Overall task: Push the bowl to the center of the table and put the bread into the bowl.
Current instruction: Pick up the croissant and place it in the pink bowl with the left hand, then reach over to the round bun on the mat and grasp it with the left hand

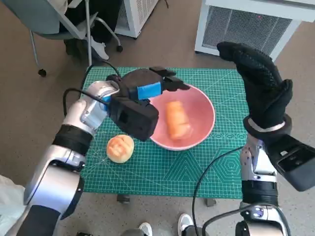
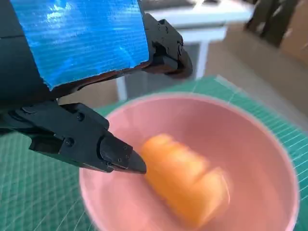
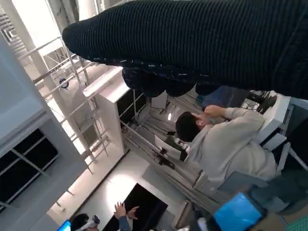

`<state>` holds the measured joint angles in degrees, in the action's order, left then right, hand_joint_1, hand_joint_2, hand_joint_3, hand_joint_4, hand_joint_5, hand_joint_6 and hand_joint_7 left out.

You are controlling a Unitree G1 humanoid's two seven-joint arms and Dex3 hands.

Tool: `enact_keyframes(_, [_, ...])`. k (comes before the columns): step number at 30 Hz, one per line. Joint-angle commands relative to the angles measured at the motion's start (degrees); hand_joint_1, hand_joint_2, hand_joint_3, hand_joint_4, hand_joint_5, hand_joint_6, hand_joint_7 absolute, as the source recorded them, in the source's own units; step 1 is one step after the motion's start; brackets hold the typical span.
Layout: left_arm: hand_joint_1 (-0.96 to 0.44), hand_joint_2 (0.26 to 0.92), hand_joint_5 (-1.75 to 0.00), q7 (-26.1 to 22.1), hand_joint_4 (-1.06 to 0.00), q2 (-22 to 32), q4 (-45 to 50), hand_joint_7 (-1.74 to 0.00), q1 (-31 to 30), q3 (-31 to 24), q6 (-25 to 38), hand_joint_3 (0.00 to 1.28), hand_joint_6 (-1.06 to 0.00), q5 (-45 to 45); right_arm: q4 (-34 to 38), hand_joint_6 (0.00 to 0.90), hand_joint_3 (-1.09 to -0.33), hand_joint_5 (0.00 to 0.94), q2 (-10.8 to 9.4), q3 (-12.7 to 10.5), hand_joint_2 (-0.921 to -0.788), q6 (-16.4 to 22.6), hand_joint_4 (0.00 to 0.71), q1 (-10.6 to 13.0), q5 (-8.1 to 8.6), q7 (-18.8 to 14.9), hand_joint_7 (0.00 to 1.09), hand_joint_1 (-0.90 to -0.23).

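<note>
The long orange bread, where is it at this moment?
In the head view the long orange bread lies inside the pink bowl near the table's centre, just right of the left robot hand; a round bun sits outside the bowl.

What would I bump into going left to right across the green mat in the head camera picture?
Round bun → left hand → long bread lying in the pink bowl → right hand, raised off to the side.
</note>
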<state>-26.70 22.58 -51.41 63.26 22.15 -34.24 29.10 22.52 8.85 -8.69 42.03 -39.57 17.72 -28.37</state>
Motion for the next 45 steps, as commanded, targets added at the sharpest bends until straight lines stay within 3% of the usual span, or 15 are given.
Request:
enact_keyframes(1, [-0.27,0.817,-0.01,-2.31,-0.09,3.72,6.12,-0.03,-3.89,-2.36,-1.33,0.0,-0.26,-3.56,0.47,-0.001,-0.847,0.024,0.42,0.25,-0.921,-0.61,0.18,1.04,-0.53,0.2,0.56,-0.54])
enact_keyframes(15, [-0.31,0.826,-0.02,-7.67,-0.16,15.95,23.95,-0.05,-17.97,-9.85,-3.88,0.0,-0.3,-12.34,-1.63,-0.001,-0.839,0.034,0.11,0.82,-0.921,-2.24,0.174,2.2,0.32,-0.02,0.56,-0.559])
enact_keyframes(27, [-0.32,0.829,-0.03,-8.32,-0.23,23.71,35.18,-0.08,-32.14,-15.87,-1.53,0.0,-0.36,-14.92,-0.93,-0.001,-0.841,0.045,-0.11,0.94,-0.921,-2.12,0.167,2.0,1.12,-0.86,0.57,-0.552])
enact_keyframes(35, [-0.3,0.816,-0.02,-7.51,-0.26,25.21,38.95,-0.08,-38.7,-17.69,0.56,0.0,-0.38,-13.88,0.99,-0.001,-0.827,0.062,-0.33,0.9,-0.921,-1.64,0.166,1.0,1.6,-1.94,0.57,-0.558])
enact_keyframes(43, [-0.3,0.814,-0.02,-7.32,-0.28,23.89,39.84,-0.08,-41.1,-16.49,3.47,0.0,-0.39,-12.09,3.23,-0.001,-0.816,0.087,-0.23,0.71,-0.921,-1.39,0.156,-0.2,2.86,-3.94,0.59,-0.551])
enact_keyframes(44, [-0.29,0.814,-0.02,-7.3,-0.28,23.7,39.78,-0.08,-41.16,-16.26,3.69,0.0,-0.39,-11.86,3.39,-0.001,-0.815,0.112,-0.19,0.67,-0.921,-1.43,0.143,-0.32,3.05,-4.15,0.59,-0.551])
enact_keyframes(45, [-0.29,0.814,-0.02,-7.29,-0.29,23.38,39.55,-0.08,-41.16,-15.78,4.07,0.0,-0.39,-11.39,3.54,-0.001,-0.816,0.216,-0.15,0.67,-0.921,-1.52,0.091,-0.43,3.25,-4.39,0.6,-0.55])
